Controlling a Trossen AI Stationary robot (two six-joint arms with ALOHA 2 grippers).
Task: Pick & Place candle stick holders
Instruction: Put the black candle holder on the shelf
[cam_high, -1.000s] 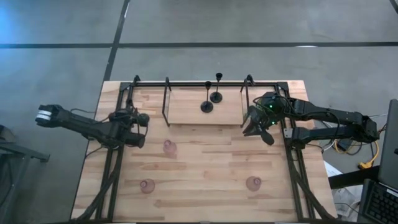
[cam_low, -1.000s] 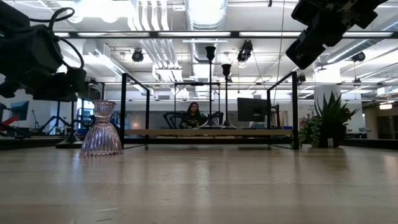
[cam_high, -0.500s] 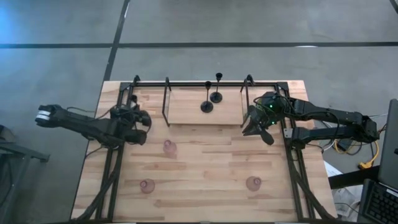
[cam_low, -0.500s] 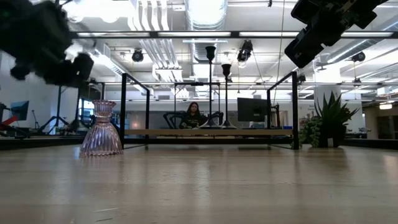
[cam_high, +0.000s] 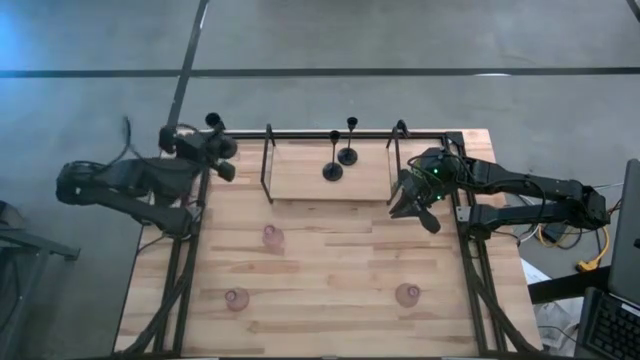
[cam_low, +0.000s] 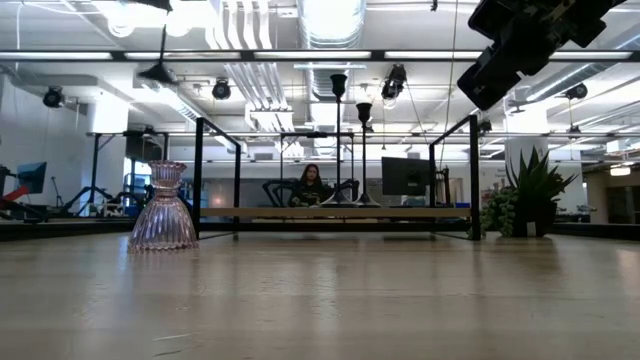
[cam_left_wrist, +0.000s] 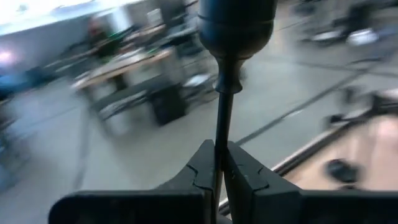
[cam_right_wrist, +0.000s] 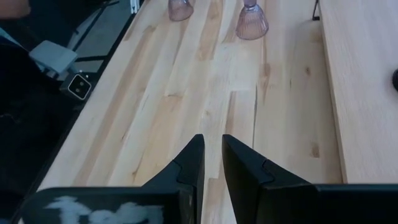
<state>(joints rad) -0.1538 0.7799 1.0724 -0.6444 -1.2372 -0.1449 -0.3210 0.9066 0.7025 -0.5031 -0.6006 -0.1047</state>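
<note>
My left gripper (cam_high: 220, 150) is over the table's far left corner, shut on a slim black candle stick holder (cam_left_wrist: 235, 25). Its cup end stands clear past the fingers in the left wrist view. Two more black holders (cam_high: 332, 170) (cam_high: 348, 155) stand upright on their round bases on the raised shelf. Three pink glass holders (cam_high: 270, 236) (cam_high: 236, 298) (cam_high: 407, 294) stand on the table top. One of them shows in the low view (cam_low: 163, 205). My right gripper (cam_high: 410, 205) hangs shut and empty beside the shelf's right end. My left gripper pinches the black holder's thin stem (cam_left_wrist: 222, 134) between its two fingers, some way below the cup. The fingers lie across the stem. The holder is lifted clear of the table. Its base end is hidden behind the gripper.
A raised wooden shelf (cam_high: 300, 180) in a black frame stands at the table's far middle. Black rails (cam_high: 180, 270) (cam_high: 478, 270) run along the left and right sides. In the low view a plant (cam_low: 535, 190) and a seated person (cam_low: 312, 185) show beyond the table.
My left gripper has risen out of the low view and swung from the table's left rail toward the far left corner. It has turned on the way and carries the black holder with it. My right arm has kept still.
</note>
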